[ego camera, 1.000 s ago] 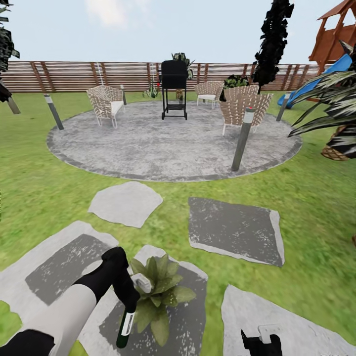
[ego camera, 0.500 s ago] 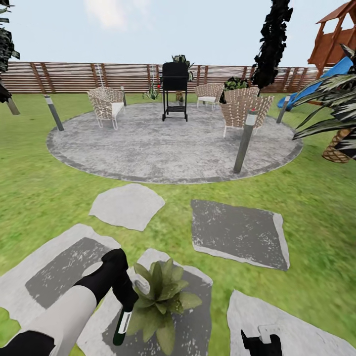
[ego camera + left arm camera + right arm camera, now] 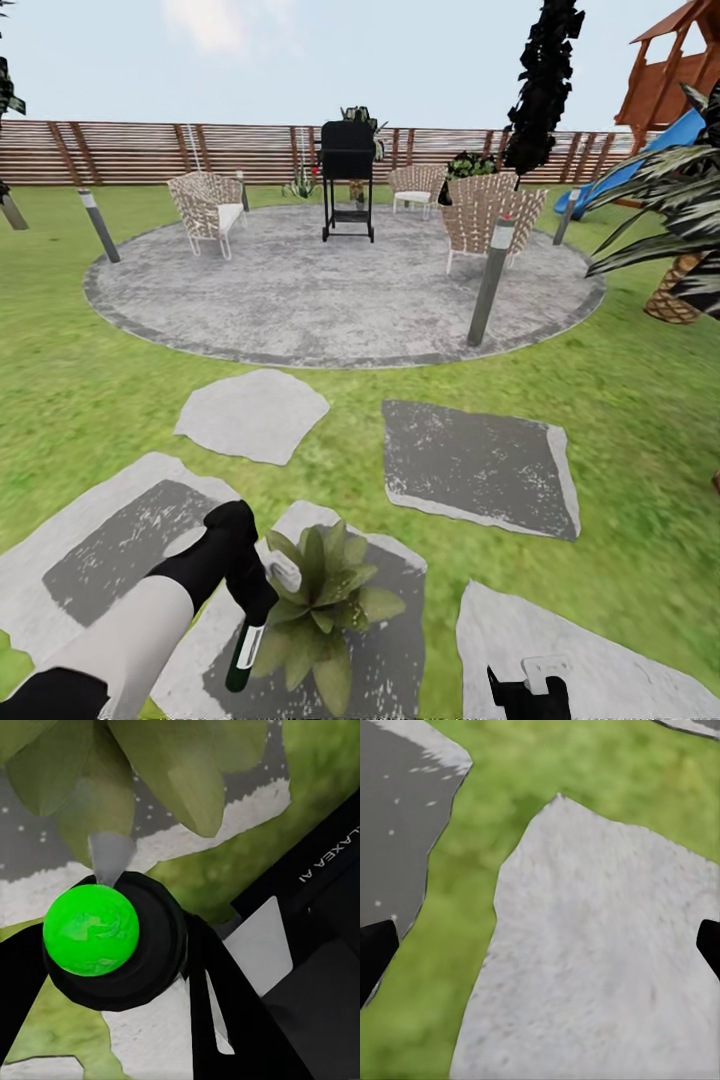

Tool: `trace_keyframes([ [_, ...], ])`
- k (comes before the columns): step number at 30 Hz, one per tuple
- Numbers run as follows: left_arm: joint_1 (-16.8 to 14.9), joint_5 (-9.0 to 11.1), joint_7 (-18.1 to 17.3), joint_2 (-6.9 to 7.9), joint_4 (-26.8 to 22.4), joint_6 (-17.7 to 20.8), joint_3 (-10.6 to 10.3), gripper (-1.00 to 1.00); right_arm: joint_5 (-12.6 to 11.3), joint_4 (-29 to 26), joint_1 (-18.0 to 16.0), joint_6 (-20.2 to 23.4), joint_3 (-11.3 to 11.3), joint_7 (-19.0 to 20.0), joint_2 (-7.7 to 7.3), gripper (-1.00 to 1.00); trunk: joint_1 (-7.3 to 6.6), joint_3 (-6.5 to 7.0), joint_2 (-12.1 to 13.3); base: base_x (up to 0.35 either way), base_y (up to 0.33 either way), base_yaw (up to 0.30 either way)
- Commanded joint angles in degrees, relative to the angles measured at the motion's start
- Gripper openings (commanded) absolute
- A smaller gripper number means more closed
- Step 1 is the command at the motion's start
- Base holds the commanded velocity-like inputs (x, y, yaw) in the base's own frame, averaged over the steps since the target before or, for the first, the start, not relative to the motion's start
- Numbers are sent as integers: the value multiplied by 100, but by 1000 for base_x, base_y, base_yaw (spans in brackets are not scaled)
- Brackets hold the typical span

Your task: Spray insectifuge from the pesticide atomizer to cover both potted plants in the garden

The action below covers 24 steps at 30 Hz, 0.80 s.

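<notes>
Pesticide atomizer point(image 3: 262, 610) is in your left tool point(image 3: 252, 592), held at the edge of the potted plant point(image 3: 318, 598) that sits on a dark stepping stone point(image 3: 380, 650) at your feet. In the head view the left tool's white wrist mount shows against the leaves and the dark bottle hangs below the tool. So the pick-up is done, and by my reading you are on the first plant; no mist shows, so I cannot say whether any leaf is covered yet. The second potted plant is still to do, and I cannot pick it out with certainty among the distant greenery by the fence point(image 3: 150, 152) beyond the round patio point(image 3: 340, 290). Your right tool point(image 3: 528, 692) is cut off at the frame's lower edge.

In the left wrist view, the tool's dark fingers point(image 3: 225, 1005) clamp a black collar with a bright green knob point(image 3: 91, 931); the pale nozzle tip point(image 3: 111, 855) aims at the leaves point(image 3: 180, 772), which are too close to show whole.

In the right wrist view, the fingertips point(image 3: 375, 952) stand wide apart and empty over a pale stone point(image 3: 600, 960) and grass.
</notes>
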Motion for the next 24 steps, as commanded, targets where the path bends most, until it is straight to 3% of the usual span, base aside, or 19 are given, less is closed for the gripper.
trace_keyframes([
  [1,-14,-41,-55,4,-11,51,-20,-100,13,2,-6,-20,-50,38,0,100,22,-32,-44,0,0,0],
  [5,-21,-47,-54,-21,-12,52,-20,-100,13,2,-3,-20,-48,38,0,100,87,-122,-164,0,0,0],
  [14,35,-62,-52,15,49,16,-24,-100,13,2,-3,-20,-49,38,0,100,87,-143,-164,0,0,0],
  [19,80,-5,377,7,89,12,-21,-100,13,2,-4,-20,-48,38,0,100,87,-143,-164,0,0,0],
  [24,178,9,478,5,93,12,-20,-100,13,2,-4,-20,-48,38,0,100,87,-143,-164,0,0,0],
])
